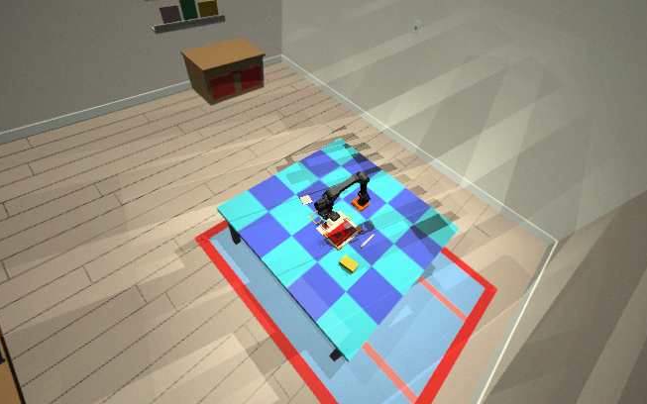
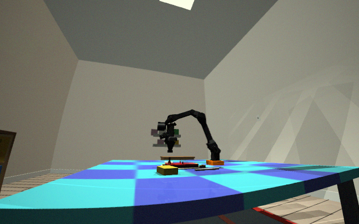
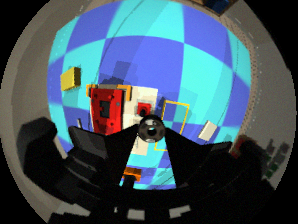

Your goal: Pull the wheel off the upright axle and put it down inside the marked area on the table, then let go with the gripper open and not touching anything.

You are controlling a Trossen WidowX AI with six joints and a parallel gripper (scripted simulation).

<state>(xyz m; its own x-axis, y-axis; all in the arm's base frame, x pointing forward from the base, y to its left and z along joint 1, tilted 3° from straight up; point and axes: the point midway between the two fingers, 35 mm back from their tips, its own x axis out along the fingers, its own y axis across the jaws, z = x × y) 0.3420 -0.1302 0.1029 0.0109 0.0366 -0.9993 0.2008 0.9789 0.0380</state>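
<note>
My gripper [image 1: 321,215] [image 2: 170,150] [image 3: 150,128] points straight down and is shut on the small dark wheel [image 3: 150,127] [image 2: 170,151]. It holds the wheel in the air, clear of the thin upright axle [image 2: 170,159], which stands just below on a white base plate [image 1: 337,221] [image 3: 144,96]. The marked area is a yellow outlined rectangle [image 1: 311,216] [image 3: 185,117] on the table right beside the base plate. In the top view the gripper hides the wheel.
A red tray [image 1: 340,234] [image 3: 107,110] lies against the base plate. A yellow block [image 1: 349,263] [image 2: 167,169] [image 3: 69,80], a white stick [image 1: 367,241] [image 2: 206,168] and a white card [image 1: 306,199] [image 3: 209,129] lie on the checkered table [image 1: 275,251]. The arm's orange base [image 1: 360,203] [image 2: 214,162] stands behind.
</note>
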